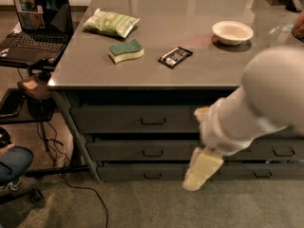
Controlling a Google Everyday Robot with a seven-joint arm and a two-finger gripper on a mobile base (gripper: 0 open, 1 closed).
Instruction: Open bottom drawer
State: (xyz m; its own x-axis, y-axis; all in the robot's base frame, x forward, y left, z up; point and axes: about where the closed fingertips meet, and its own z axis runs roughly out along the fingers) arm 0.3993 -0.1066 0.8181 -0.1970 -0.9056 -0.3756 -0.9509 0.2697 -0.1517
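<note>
gripper (194, 180) at bottom drawer (123, 172), right of handle (152, 175)

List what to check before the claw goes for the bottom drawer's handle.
1. Bottom drawer shut, so there is something to pull: ok.
2. Handle in view with nothing in front of it: ok.
3. Claw lined up with the handle: not ok. It hangs to the handle's right, in front of the drawer fronts.
4. Claw touching the handle: not ok. They are apart.
5. Floor cable out of the drawer's path: cannot tell.
</note>
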